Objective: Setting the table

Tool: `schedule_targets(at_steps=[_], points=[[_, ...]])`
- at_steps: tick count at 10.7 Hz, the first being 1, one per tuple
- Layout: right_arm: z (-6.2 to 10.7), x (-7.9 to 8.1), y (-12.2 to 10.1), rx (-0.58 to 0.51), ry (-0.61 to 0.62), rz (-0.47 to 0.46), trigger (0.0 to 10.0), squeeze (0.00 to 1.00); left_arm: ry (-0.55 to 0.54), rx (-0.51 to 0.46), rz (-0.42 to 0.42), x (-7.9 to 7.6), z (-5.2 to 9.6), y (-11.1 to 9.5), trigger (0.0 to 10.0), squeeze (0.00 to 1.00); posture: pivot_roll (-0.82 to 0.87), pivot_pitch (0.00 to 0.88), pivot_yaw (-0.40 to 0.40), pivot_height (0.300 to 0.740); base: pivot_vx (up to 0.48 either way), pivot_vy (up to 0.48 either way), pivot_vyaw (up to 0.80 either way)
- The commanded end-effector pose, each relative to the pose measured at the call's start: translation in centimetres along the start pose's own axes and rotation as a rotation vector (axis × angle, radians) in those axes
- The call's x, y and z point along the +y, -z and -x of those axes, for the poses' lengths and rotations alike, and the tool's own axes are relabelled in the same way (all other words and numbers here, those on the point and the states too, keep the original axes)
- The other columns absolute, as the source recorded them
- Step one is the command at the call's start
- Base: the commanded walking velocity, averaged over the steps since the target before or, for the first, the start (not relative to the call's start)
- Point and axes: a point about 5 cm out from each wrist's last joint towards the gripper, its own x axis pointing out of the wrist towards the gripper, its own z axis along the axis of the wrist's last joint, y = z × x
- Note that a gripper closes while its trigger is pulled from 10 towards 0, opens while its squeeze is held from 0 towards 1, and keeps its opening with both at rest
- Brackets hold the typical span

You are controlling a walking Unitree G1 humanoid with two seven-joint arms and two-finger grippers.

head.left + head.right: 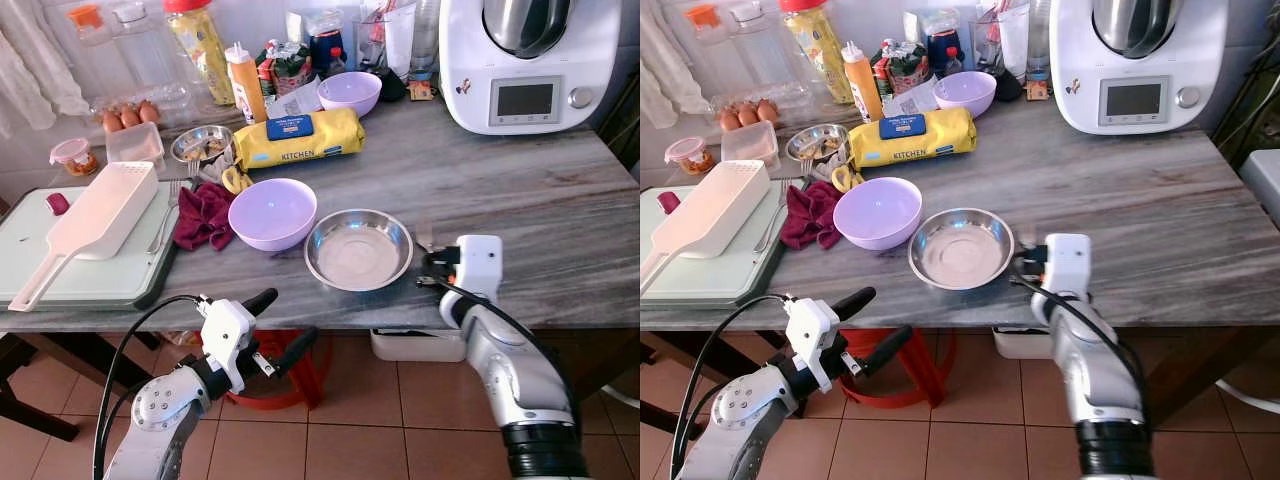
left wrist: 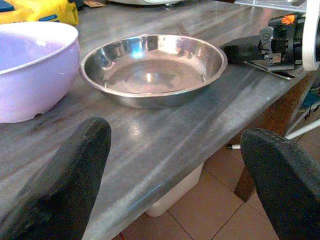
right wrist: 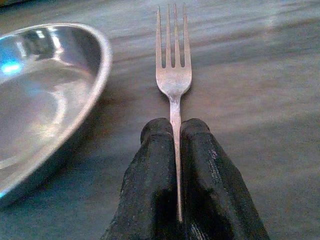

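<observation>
Fork (image 3: 173,75) is low over the grey table (image 1: 560,200) just right of the steel bowl (image 1: 358,249) in the head views. Right wrist view: right gripper (image 3: 176,131) is pinching its handle. Left wrist view: left gripper (image 2: 175,165) is hanging spread wide at the table edge.

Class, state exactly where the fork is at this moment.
The fork is pinched by its handle in the right pincer, low over the grey table, just right of the steel bowl.
</observation>
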Motion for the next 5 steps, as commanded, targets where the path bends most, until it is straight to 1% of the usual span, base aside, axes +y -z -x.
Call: schedule_targets(at_steps=[1, 4, 5], points=[[0.26, -0.22, 0.79, 0.036, 0.016, -0.008, 10.0, 0.0, 0.002, 0.016, -0.019, 0.32, 0.16, 0.16, 10.0, 0.0, -0.14, 0.085, 0.138, 0.74, 0.0, 0.0, 0.0], [0.33, -0.59, 0.76, 0.034, 0.027, -0.006, 10.0, 0.0, 0.006, 0.021, -0.018, 0.36, 0.03, 0.46, 10.0, 0.0, -0.14, 0.087, 0.141, 0.74, 0.0, 0.0, 0.0], [-0.04, -0.58, 0.53, 0.032, 0.024, 0.001, 10.0, 0.0, 0.007, 0.022, -0.019, 0.35, 0.0, 0.55, 10.0, 0.0, -0.14, 0.087, 0.143, 0.74, 0.0, 0.0, 0.0]])
